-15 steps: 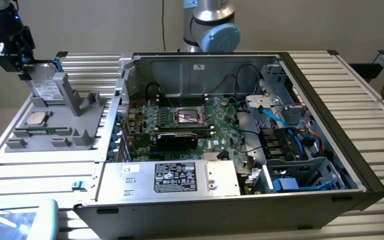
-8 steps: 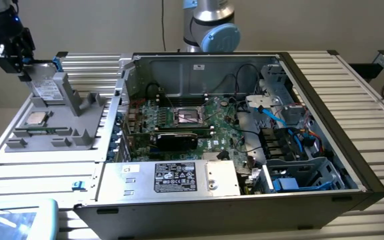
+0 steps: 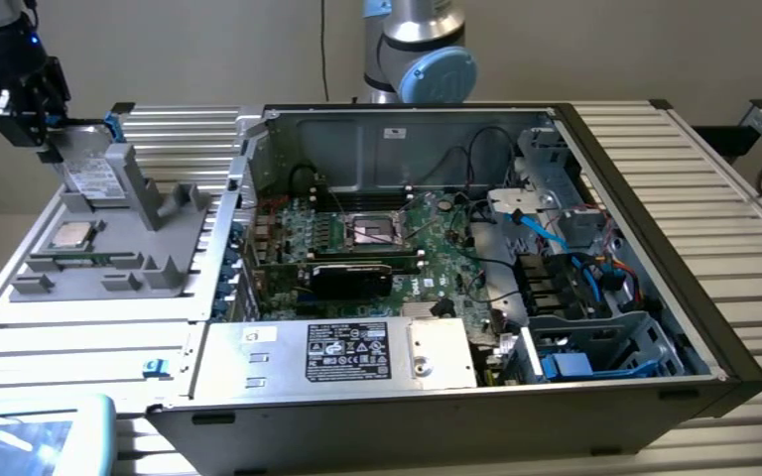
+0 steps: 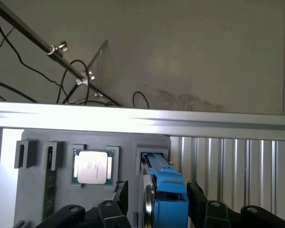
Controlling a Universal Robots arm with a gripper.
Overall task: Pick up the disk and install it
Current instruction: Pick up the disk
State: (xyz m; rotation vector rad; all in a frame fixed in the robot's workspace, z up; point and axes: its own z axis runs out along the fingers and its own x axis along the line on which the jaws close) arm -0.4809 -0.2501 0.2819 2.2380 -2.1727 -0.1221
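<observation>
The disk [image 3: 92, 171] stands on edge in a slot of the grey holder [image 3: 156, 263] at the exterior view's left, silver with a white label and a blue carrier bracket. My gripper [image 3: 48, 137] is at its upper end. In the wrist view the disk [image 4: 165, 197] shows edge-on, running from the holder's slot toward the camera. The gripper [image 4: 156, 194] is open and straddles it. One finger [image 4: 194, 192] lies against the blue carrier. The other finger [image 4: 120, 192] stands a small gap off the silver side.
A small square CPU chip [image 3: 68, 236] rests in the holder beside the disk. The open computer case [image 3: 255, 149] fills the middle, with its motherboard [image 3: 368, 233], a silver box with a black label [image 3: 354, 352] and a blue-trimmed drive bay [image 3: 593, 352]. The arm's base [image 3: 415, 50] stands behind.
</observation>
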